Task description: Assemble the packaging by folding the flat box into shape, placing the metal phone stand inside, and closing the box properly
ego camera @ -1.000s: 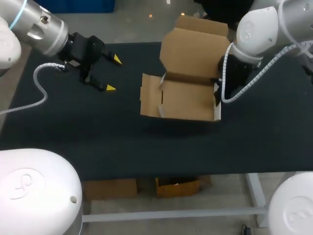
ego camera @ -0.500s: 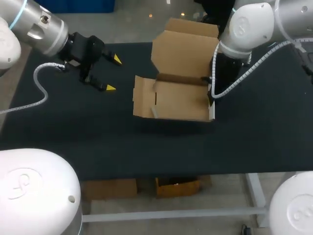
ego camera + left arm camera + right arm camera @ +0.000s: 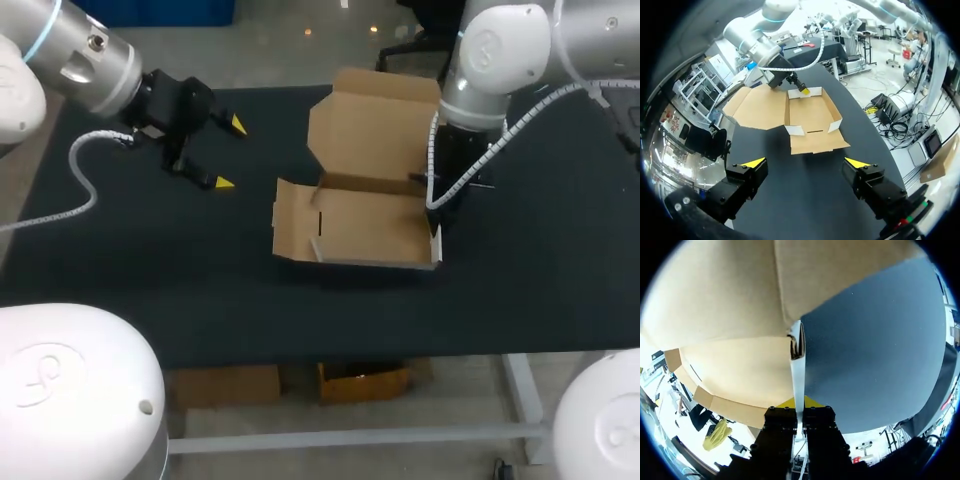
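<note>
Item: cardboard box [image 3: 365,215]. It sits in the head view just right of the frame's middle, on the black table [image 3: 150,270]. It is erected as an open tray. The lid [image 3: 375,125] stands raised along the tray's far edge, toward the upper part of the frame. One side flap [image 3: 292,215] is splayed outward at the tray's left end. The inside of the tray shows only bare cardboard.

Right gripper [image 3: 799,402]: in its own wrist view the two fingers are pressed together on the thin upright end wall [image 3: 797,352] of the box, one finger on each face. Cardboard lies to one side of that wall and table surface [image 3: 875,340] to the other. In the head view the right arm comes down at the tray's right end, and its wrist covers the fingers.

Left gripper [image 3: 230,153]: upper left of the head view, above the table and well apart from the box. Its fingers are spread wide with nothing between them. Its wrist view confirms this [image 3: 805,163]. There the box [image 3: 812,122] lies ahead of it, with the right gripper [image 3: 802,91] at the far end.
</note>
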Robot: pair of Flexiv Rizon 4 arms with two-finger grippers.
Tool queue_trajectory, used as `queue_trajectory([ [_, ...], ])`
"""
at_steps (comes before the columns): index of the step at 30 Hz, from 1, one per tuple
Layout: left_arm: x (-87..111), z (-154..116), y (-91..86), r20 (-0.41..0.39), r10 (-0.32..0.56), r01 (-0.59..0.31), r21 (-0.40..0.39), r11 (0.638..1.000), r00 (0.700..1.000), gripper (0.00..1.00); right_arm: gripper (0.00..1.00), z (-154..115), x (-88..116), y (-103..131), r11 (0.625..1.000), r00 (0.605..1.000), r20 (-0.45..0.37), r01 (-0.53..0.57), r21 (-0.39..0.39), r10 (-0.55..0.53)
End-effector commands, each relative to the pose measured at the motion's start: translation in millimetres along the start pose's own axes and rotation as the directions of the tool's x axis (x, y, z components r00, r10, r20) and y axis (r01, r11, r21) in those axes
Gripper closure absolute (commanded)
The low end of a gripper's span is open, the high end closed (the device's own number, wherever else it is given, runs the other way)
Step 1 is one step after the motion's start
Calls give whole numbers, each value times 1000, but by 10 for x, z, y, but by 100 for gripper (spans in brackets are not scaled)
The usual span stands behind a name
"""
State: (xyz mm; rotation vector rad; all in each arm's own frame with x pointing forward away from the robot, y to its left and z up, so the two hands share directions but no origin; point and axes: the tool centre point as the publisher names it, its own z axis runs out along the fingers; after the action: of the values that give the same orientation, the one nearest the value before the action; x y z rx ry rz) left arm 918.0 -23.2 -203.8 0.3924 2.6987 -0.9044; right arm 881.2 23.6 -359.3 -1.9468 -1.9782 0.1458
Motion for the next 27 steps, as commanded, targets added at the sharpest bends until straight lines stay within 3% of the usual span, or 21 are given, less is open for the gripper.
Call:
queue_trajectory([
  [1,-15,19,-5,-4,-3,3,-15,1000,1000,0,100,2,-8,-3,1000,1000,10,-6,26,6],
  [27,26,107,179,-97,-91,88,-30,996,991,0,100,208,-135,-138,988,995,14,-104,111,103],
])
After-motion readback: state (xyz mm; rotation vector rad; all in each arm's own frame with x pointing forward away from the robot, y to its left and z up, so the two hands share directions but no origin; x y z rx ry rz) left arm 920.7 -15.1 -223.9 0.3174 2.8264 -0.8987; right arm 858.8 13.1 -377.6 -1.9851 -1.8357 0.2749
